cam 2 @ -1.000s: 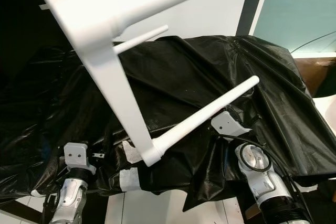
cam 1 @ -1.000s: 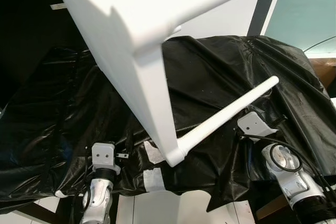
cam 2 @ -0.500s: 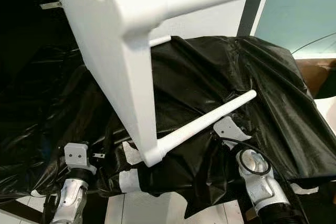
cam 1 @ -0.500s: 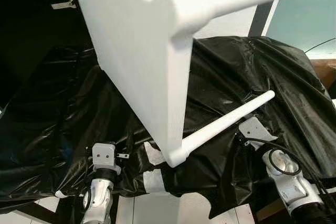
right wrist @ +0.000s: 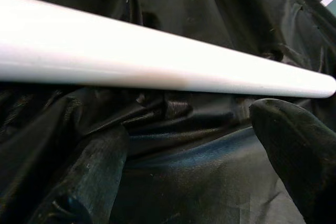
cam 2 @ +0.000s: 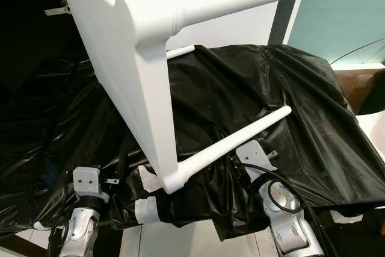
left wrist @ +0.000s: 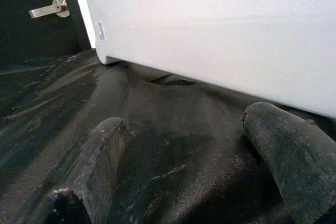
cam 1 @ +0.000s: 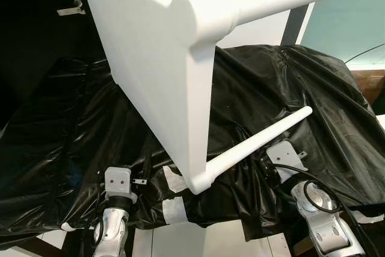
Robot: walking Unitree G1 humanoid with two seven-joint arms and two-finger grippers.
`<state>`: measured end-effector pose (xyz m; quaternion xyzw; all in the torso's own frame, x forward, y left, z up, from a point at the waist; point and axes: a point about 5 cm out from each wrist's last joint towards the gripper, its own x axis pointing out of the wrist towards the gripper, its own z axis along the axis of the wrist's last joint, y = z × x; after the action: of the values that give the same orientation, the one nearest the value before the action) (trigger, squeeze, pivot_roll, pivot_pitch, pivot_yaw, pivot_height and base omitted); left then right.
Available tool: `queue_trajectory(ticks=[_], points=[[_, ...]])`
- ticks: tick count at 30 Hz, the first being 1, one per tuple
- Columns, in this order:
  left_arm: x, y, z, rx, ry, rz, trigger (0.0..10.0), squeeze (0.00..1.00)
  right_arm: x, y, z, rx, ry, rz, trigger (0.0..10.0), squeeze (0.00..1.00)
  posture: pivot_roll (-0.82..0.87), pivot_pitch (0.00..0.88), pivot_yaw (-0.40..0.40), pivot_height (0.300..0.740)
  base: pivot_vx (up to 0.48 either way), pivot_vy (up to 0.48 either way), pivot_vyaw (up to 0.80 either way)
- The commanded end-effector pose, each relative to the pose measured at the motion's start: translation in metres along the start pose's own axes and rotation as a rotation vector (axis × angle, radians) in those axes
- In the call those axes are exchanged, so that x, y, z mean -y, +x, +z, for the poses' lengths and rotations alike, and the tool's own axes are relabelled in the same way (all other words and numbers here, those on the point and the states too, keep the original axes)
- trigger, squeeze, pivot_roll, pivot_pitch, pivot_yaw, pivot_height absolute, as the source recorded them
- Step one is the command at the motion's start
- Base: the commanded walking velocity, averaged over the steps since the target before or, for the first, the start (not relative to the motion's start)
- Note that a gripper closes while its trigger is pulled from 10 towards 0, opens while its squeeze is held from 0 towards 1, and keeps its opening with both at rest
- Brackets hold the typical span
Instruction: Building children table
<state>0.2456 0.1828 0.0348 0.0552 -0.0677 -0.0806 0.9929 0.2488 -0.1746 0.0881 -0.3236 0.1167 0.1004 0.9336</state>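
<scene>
White children's table (cam 1: 162, 82), tipped steeper than a second ago on the black-sheeted counter (cam 1: 337, 100); near leg (right wrist: 157, 61) above spread right gripper (right wrist: 194, 182); left gripper (left wrist: 189, 182) spread, empty. Assembly apparently near-complete.

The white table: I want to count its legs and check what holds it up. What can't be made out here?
- Table: its far end is cut off by the top edge of both eye views, so the leg count is unsure.
- What supports it: this can be seen, the top's edge rests on the black sheet.
- Third leg: only its tip shows, in the right eye view.
</scene>
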Motion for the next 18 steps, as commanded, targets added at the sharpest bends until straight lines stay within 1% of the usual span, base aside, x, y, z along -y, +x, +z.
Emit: queue_trajectory(ticks=[1, 2, 3, 4, 6, 7, 8, 10, 12, 13, 16, 18], points=[[0.001, -0.012, -0.019, -0.118, -0.019, 0.082, 10.0, 0.0, -0.007, -0.007, -0.02, -0.092, 0.022, 0.048, 10.0, 0.0, 0.05, 0.0, -0.011, 0.74, 0.0, 0.0, 0.0], [0.001, -0.012, -0.019, -0.118, -0.019, 0.083, 10.0, 0.0, -0.001, -0.008, -0.021, -0.087, 0.02, 0.012, 10.0, 0.0, 0.05, 0.0, -0.011, 0.74, 0.0, 0.0, 0.0], [0.001, -0.012, -0.019, -0.118, -0.019, 0.083, 10.0, 0.0, -0.001, -0.008, -0.021, -0.087, 0.02, 0.012, 10.0, 0.0, 0.05, 0.0, -0.011, 0.74, 0.0, 0.0, 0.0], [0.001, -0.012, -0.019, -0.12, -0.02, 0.083, 10.0, 0.0, 0.011, -0.012, -0.023, -0.078, -0.009, -0.09, 10.0, 0.0, 0.05, 0.0, -0.011, 0.74, 0.0, 0.0, 0.0], [0.001, -0.012, -0.019, -0.12, -0.021, 0.084, 10.0, 0.0, 0.013, -0.013, -0.023, -0.077, -0.017, -0.11, 10.0, 0.0, 0.05, 0.0, -0.011, 0.74, 0.0, 0.0, 0.0], [0.001, -0.012, -0.019, -0.121, -0.021, 0.084, 10.0, 0.0, 0.018, -0.016, -0.022, -0.065, -0.069, -0.163, 10.0, 0.0, 0.05, 0.0, -0.011, 0.74, 0.0, 0.0, 0.0], [0.002, -0.012, -0.02, -0.122, -0.022, 0.085, 10.0, 0.0, 0.027, -0.023, -0.013, 0.008, -0.233, -0.289, 10.0, 0.0, 0.04, 0.0, -0.012, 0.74, 0.0, 0.0, 0.0], [0.003, -0.012, -0.02, -0.123, -0.022, 0.085, 10.0, 0.0, 0.03, -0.028, -0.005, 0.048, -0.302, -0.343, 10.0, 0.0, 0.03, 0.0, -0.008, 0.74, 0.0, 0.0, 0.0], [0.003, -0.011, -0.02, -0.124, -0.022, 0.084, 10.0, 0.0, 0.031, -0.029, -0.002, 0.057, -0.312, -0.354, 10.0, 0.0, 0.03, 0.0, -0.008, 0.74, 0.0, 0.0, 0.0], [0.005, -0.01, -0.02, -0.122, -0.023, 0.08, 10.0, 0.0, 0.031, -0.028, 0.003, 0.084, -0.338, -0.374, 10.0, 0.0, 0.03, 0.0, -0.006, 0.74, 0.0, 0.0, 0.0], [0.005, -0.009, -0.019, -0.117, -0.024, 0.079, 10.0, 0.0, 0.031, -0.028, 0.005, 0.087, -0.343, -0.373, 10.0, 0.0, 0.03, 0.0, -0.006, 0.74, 0.0, 0.0, 0.0], [0.004, -0.006, -0.015, -0.093, -0.023, 0.082, 10.0, 0.0, 0.032, -0.03, 0.005, 0.086, -0.339, -0.375, 10.0, 0.0, 0.03, 0.0, -0.006, 0.74, 0.0, 0.0, 0.0]])
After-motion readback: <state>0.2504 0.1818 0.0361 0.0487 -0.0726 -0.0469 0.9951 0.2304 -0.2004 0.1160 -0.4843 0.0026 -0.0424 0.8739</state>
